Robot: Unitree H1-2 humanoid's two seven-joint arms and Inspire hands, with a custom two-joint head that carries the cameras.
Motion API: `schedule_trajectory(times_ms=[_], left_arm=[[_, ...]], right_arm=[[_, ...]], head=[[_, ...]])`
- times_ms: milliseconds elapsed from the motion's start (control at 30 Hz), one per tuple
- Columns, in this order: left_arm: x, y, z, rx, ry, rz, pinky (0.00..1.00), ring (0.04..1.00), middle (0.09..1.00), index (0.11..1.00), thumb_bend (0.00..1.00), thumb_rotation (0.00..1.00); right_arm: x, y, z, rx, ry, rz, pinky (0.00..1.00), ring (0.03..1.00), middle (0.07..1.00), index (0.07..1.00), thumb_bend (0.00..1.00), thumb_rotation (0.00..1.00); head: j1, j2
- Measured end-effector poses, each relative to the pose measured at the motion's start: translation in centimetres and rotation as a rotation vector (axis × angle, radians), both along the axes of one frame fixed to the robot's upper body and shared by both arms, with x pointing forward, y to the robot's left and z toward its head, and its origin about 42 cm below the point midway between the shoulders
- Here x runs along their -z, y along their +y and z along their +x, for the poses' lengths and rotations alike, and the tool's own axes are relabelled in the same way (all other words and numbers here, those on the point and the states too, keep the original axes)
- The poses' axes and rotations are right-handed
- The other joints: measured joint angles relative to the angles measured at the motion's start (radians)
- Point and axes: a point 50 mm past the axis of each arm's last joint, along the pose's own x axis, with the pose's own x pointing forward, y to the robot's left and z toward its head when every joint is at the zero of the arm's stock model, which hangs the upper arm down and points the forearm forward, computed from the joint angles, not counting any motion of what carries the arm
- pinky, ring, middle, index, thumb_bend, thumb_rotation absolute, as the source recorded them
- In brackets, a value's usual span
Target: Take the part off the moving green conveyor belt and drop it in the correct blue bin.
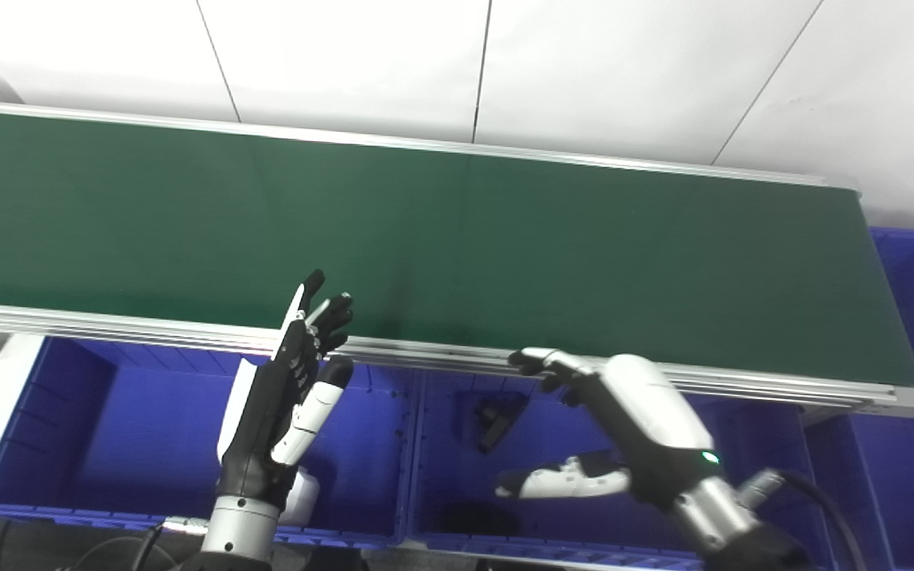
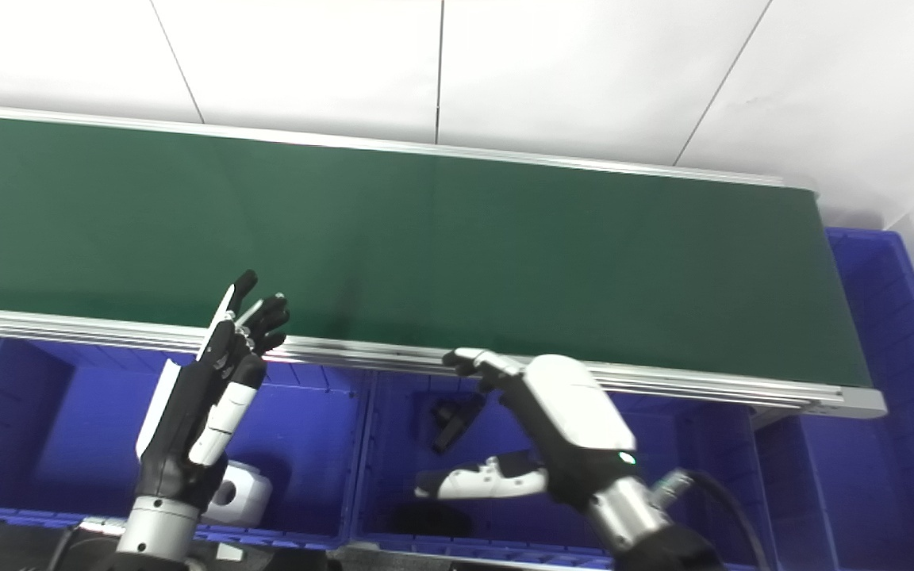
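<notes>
Now, step: I'm waiting, conveyor belt [image 1: 457, 230] showing no part.
Hands: left hand [image 1: 282, 404] and right hand [image 1: 631, 428] both spreading wide, holding nothing, lower centre.
Next: I'm judging a timed grab once a part arrives.

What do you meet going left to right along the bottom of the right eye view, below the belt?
Left blue bin → left hand, open → white part in that bin → black part in the middle blue bin → right hand, open → right blue bin.

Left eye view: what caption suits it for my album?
Both open hands, left hand and right hand, hover over blue bins beside a bare green conveyor belt.
</notes>
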Motion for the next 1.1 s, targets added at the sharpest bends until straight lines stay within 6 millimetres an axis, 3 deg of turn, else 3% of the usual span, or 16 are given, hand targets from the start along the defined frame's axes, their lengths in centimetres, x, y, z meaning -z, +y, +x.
schedule_trajectory(times_ms=[33,100,167,267,400,500,600,833,1100], left_arm=[[0.0,0.2,0.0,0.001,0.0,0.002,0.88,0.897,0.909,0.972,0.59,0.83],[0.1,0.6,0.0,0.002,0.001,0.007,0.88,0.903,0.92,0.963,0.59,0.82],[0.2,0.9,0.2,0.003,-0.003,0.005,0.89,0.916,0.935,0.958,0.59,0.81],[0.5,0.9,0.4,0.005,-0.008,-0.009,0.95,0.973,0.993,0.951,0.64,0.82],[1.8,1.1,0.1,0.002,0.01,0.002,0.98,0.987,1.0,0.95,0.65,0.85],[1.8,1.7,-0.2,-0.001,-0.021,0.033,1.0,0.999,1.0,0.952,0.64,0.87],[1.9,2.2,-0.2,-0.003,-0.047,0.062,1.0,1.0,1.0,0.947,0.69,0.88],[2.7,2.6,-0.2,-0.014,-0.056,0.072,1.0,1.0,1.0,0.98,0.69,0.9],[3.5,2.9,-0.3,-0.044,-0.065,0.068,1.0,1.0,1.0,1.0,0.72,0.94]], right_arm=[[0.0,-0.2,-0.8,0.035,0.031,0.062,0.65,0.758,0.842,0.866,0.75,0.91],[0.2,-0.2,-2.1,0.089,0.057,0.156,0.71,0.797,0.855,0.873,0.75,0.89],[1.8,0.1,-2.7,0.157,0.058,0.272,0.75,0.824,0.863,0.882,0.75,0.87],[5.5,0.8,-2.1,0.282,0.058,0.426,0.81,0.861,0.884,0.897,0.77,0.87],[6.9,0.9,-1.0,0.419,-0.052,0.549,0.85,0.894,0.928,0.936,0.77,0.93],[7.2,0.7,-0.8,0.498,-0.156,0.585,0.94,0.956,0.989,0.989,0.76,0.99],[7.9,0.8,-1.0,0.516,-0.178,0.579,0.99,0.993,0.999,0.999,0.81,1.0],[9.5,1.5,-1.4,0.498,-0.162,0.545,1.0,1.0,1.0,1.0,0.8,0.98],[9.9,1.6,-1.6,0.518,-0.167,0.541,0.99,0.991,1.0,1.0,0.79,1.0]], head=[[0.0,0.0],[-0.003,-0.006],[-0.008,-0.023],[-0.015,-0.057],[-0.015,-0.071],[-0.012,-0.091],[-0.023,-0.12],[-0.045,-0.181],[-0.031,-0.196]])
